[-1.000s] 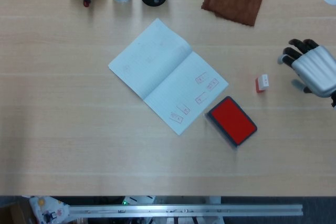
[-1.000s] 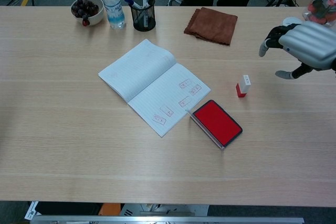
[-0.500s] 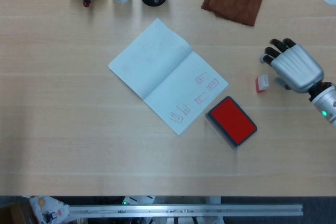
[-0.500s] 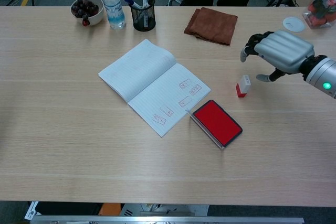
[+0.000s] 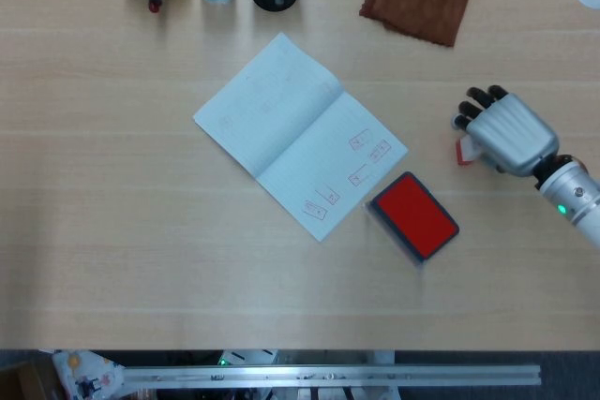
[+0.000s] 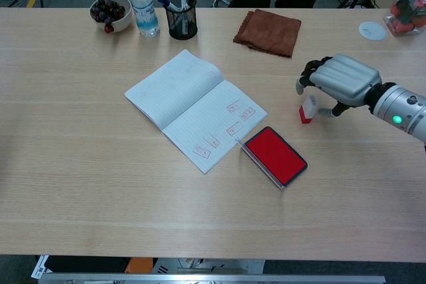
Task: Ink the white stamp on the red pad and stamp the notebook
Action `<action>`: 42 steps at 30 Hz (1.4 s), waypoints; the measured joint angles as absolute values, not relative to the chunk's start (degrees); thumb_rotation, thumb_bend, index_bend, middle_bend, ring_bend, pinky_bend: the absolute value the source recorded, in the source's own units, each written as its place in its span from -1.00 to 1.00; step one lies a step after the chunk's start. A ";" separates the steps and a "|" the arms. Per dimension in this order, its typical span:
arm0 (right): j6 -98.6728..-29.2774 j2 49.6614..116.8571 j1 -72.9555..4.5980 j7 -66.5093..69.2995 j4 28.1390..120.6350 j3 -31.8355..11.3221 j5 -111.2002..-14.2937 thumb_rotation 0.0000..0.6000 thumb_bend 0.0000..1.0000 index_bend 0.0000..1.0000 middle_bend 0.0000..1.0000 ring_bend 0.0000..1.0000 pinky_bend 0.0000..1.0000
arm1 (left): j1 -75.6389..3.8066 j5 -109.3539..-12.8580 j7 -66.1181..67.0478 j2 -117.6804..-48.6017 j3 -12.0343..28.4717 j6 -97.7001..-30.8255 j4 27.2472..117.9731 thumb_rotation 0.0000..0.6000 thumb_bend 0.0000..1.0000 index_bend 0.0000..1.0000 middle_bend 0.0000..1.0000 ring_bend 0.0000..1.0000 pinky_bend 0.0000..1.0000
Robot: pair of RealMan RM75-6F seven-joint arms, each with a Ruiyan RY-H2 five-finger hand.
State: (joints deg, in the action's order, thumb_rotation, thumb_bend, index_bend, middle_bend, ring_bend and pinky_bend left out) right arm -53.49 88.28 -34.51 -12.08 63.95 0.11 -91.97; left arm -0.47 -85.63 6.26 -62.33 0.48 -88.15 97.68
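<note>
I found the desk (image 6: pixel 80 184) laid out as follows, working from the left. At the far edge stood a bowl of dark fruit (image 6: pixel 110 11), a water bottle (image 6: pixel 143 4) and a black pen cup (image 6: pixel 181 14). The notebook (image 6: pixel 193 101) lay open near the centre, its lower page already carrying several red stamp marks. Behind it to the right lay a brown cloth (image 6: pixel 268 31). The red pad (image 6: pixel 275 155) sat open just beside the notebook's lower right corner, apart from it.

The white stamp (image 6: pixel 307 109) stood on the desk to the right of the notebook and above the pad, red base down. My right hand (image 6: pixel 336 81) was arched just to the right of it, fingers (image 5: pixel 472 108) curled down past its far side and thumb low on the near side. The fingers had not yet closed on the stamp. My left hand did not appear in either view
</note>
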 measured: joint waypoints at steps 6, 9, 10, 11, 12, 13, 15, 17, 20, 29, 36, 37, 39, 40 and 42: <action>-53.12 88.36 -34.79 -11.63 64.22 0.70 -91.60 1.00 -0.61 -0.24 -0.30 -0.62 -0.42 | -0.45 -85.56 6.24 -62.34 0.47 -87.96 97.57 1.00 -0.45 -0.55 -0.61 -0.56 -0.73; -52.97 88.04 -34.70 -11.51 64.71 1.05 -91.23 1.00 -0.61 -0.21 -0.30 -0.62 -0.42 | -0.44 -85.55 6.22 -62.45 0.48 -87.90 97.44 1.00 -0.45 -0.55 -0.61 -0.56 -0.73; -52.91 87.94 -34.65 -11.48 64.82 1.16 -91.11 1.00 -0.61 -0.19 -0.30 -0.62 -0.42 | -0.45 -85.55 6.24 -62.47 0.46 -87.84 97.42 1.00 -0.45 -0.55 -0.61 -0.56 -0.73; -52.85 87.89 -34.60 -11.43 64.91 1.25 -90.98 1.00 -0.61 -0.19 -0.30 -0.62 -0.42 | -0.47 -85.56 6.28 -62.47 0.45 -87.77 97.41 1.00 -0.45 -0.55 -0.61 -0.56 -0.73; -52.75 87.84 -34.55 -11.37 65.00 1.35 -90.80 1.00 -0.61 -0.19 -0.30 -0.62 -0.42 | -0.49 -85.58 6.35 -62.47 0.42 -87.70 97.41 1.00 -0.45 -0.55 -0.61 -0.56 -0.73; -52.69 87.82 -34.52 -11.35 65.04 1.40 -90.66 1.00 -0.61 -0.19 -0.30 -0.62 -0.42 | -0.51 -85.61 6.38 -62.48 0.41 -87.66 97.43 1.00 -0.45 -0.55 -0.61 -0.56 -0.73; -52.67 87.85 -34.43 -11.41 65.03 1.47 -90.33 1.00 -0.61 -0.18 -0.30 -0.62 -0.42 | -0.53 -85.66 6.41 -62.51 0.40 -87.62 97.46 1.00 -0.45 -0.55 -0.61 -0.56 -0.73; -52.70 87.87 -34.35 -11.45 65.06 1.52 -90.10 1.00 -0.61 -0.16 -0.30 -0.62 -0.42 | -0.52 -85.73 6.41 -62.51 0.40 -87.65 97.47 1.00 -0.45 -0.55 -0.61 -0.56 -0.73; -52.60 87.77 -34.33 -11.57 65.20 1.63 -89.80 1.00 -0.60 -0.13 -0.29 -0.62 -0.42 | -0.47 -85.73 6.36 -62.48 0.40 -87.69 97.43 1.00 -0.45 -0.56 -0.61 -0.56 -0.73; -51.97 86.54 -33.79 -12.71 66.92 1.78 -87.92 1.00 -0.60 -0.07 -0.23 -0.62 -0.42 | -0.55 -85.56 6.15 -62.49 0.37 -87.24 97.11 1.00 -0.45 -0.56 -0.61 -0.56 -0.73; -52.44 85.68 -33.16 -14.14 68.73 1.30 -86.30 1.00 -0.60 -0.07 -0.23 -0.62 -0.42 | -0.80 -85.98 5.77 -62.39 0.42 -87.07 97.06 1.00 -0.45 -0.56 -0.61 -0.56 -0.73; -52.59 85.64 -33.17 -14.18 68.85 1.24 -86.31 1.00 -0.60 -0.07 -0.23 -0.62 -0.42 | -0.80 -86.03 5.72 -62.38 0.43 -87.11 97.06 1.00 -0.45 -0.56 -0.61 -0.56 -0.73; -52.85 85.50 -33.26 -14.30 69.18 1.05 -86.33 1.00 -0.60 -0.07 -0.23 -0.62 -0.42 | -0.80 -86.07 5.64 -62.39 0.42 -87.14 97.05 1.00 -0.45 -0.56 -0.61 -0.56 -0.73; -52.94 85.42 -33.32 -14.35 69.33 0.97 -86.33 1.00 -0.59 -0.07 -0.23 -0.62 -0.42 | -0.79 -86.07 5.61 -62.39 0.42 -87.15 97.04 1.00 -0.45 -0.56 -0.61 -0.56 -0.73; -53.14 85.29 -33.44 -14.45 69.49 0.76 -86.28 1.00 -0.57 -0.05 -0.23 -0.62 -0.42 | -0.75 -86.03 5.58 -62.38 0.41 -87.16 96.99 1.00 -0.45 -0.56 -0.61 -0.56 -0.73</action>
State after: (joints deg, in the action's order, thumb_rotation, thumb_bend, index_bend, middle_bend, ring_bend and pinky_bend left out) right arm -53.14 85.29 -33.44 -14.45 69.49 0.76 -86.28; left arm -0.75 -86.03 5.58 -62.38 0.41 -87.16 96.99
